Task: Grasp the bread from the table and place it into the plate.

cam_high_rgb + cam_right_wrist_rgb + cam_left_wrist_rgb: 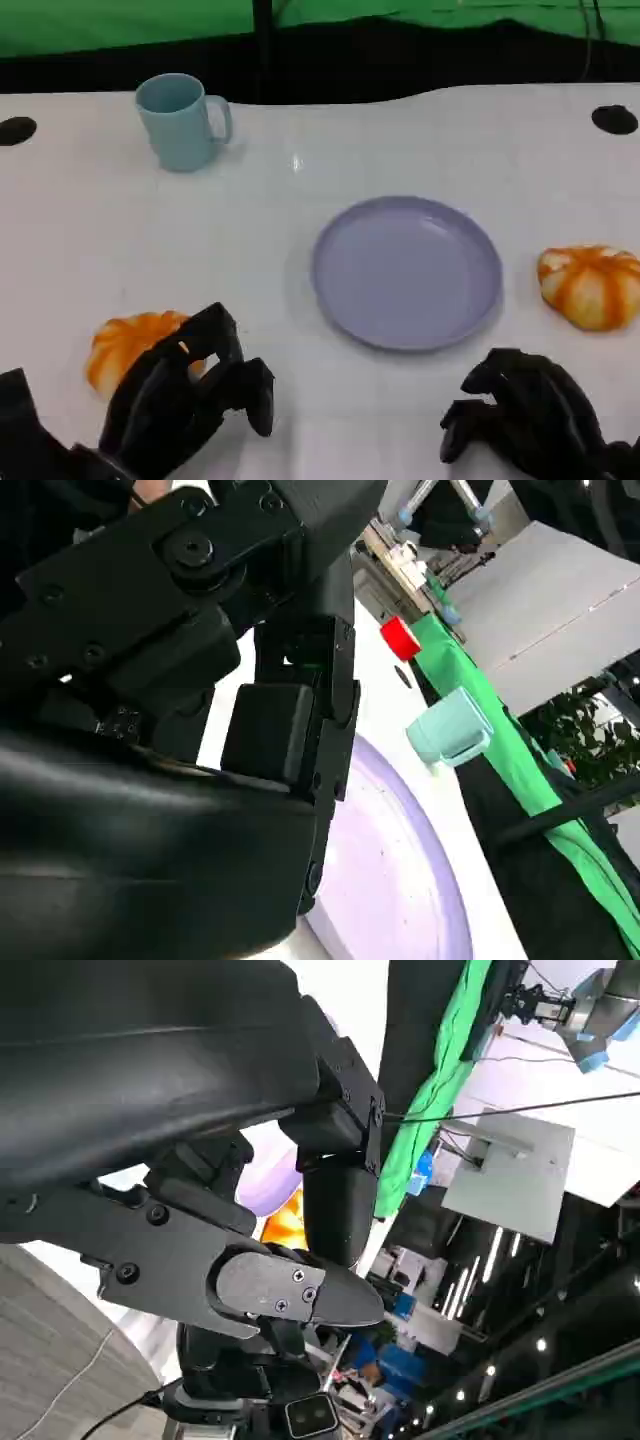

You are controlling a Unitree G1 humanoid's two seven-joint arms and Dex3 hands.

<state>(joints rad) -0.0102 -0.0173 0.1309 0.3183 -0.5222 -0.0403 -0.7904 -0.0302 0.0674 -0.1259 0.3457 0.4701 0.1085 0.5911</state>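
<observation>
An orange and white bread (128, 345) lies on the white table (300, 130) at the front left. My left hand (185, 395) hangs over its right side with fingers apart, hiding part of it; I cannot see any grip on it. Between those fingers the left wrist view shows a patch of the other bread (285, 1222). The lavender plate (405, 272) sits bare at the middle of the table, also under my right hand's fingers (290, 730) as the plate (390, 880). My right hand (525, 415) hovers in front of the plate's right edge and holds nothing.
A second orange and white bread (592, 285) lies to the right of the plate. A light blue mug (182, 120) stands at the back left, seen too as the mug (452, 727). Black round marks sit at the table's far corners (614, 119).
</observation>
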